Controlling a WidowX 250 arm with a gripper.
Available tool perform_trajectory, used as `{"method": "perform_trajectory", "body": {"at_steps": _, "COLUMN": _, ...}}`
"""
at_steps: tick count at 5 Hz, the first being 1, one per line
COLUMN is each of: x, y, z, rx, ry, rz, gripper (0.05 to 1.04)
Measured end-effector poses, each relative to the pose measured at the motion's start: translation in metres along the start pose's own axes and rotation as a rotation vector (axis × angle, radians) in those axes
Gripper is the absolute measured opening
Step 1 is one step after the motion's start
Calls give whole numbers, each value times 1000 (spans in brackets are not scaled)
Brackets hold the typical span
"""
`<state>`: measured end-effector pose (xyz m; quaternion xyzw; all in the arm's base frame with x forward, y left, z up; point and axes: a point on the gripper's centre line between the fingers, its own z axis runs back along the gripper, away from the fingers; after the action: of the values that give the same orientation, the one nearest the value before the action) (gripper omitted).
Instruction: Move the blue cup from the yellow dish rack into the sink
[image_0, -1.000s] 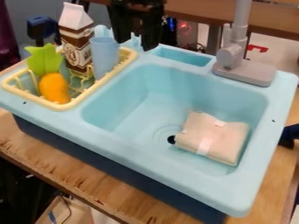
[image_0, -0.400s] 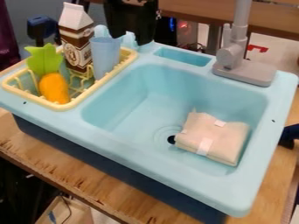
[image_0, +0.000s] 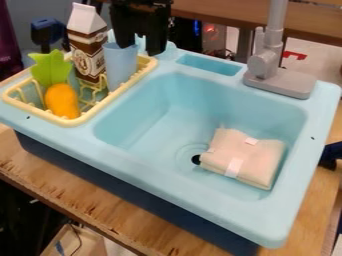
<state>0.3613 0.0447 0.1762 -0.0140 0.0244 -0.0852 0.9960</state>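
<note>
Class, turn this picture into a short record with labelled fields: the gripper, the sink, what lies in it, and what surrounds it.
Gripper: open, nothing visible in it, at the sink's back edge
Nearest thing: blue cup; contact cannot be told
Sink: light blue, on a wooden table
In basin: folded beige cloth, beside the drain hole
Yellow rack: holds the cup, a brown-and-white carton and an orange toy with green leaves
Faucet: grey, back right in view
</note>
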Motion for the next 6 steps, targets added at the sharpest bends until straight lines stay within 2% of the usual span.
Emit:
{"method": "perform_trajectory", "body": {"at_steps": 1, "x": 2, "y": 1, "z": -8, "rx": -5, "ry": 19, "rz": -4, "gripper": 1001}}
{"method": "perform_trajectory", "body": {"at_steps": 2, "x": 1, "y": 0, "z": -16, "rx": -16, "ry": 24, "rz": -7, "gripper": 948}}
{"method": "perform_trajectory", "body": {"at_steps": 4, "x": -5, "y": 7, "z": -30, "rx": -43, "ry": 35, "rz": 26, "gripper": 418}}
{"method": "perform_trajectory", "body": {"at_steps": 5, "x": -7, "y": 11, "z": -26, "rx": -49, "ry": 25, "rz": 39, "gripper": 193}}
{"method": "perform_trajectory", "body": {"at_steps": 6, "x": -13, "y": 12, "z": -11, "rx": -39, "ry": -5, "rz": 45, "gripper": 105}}
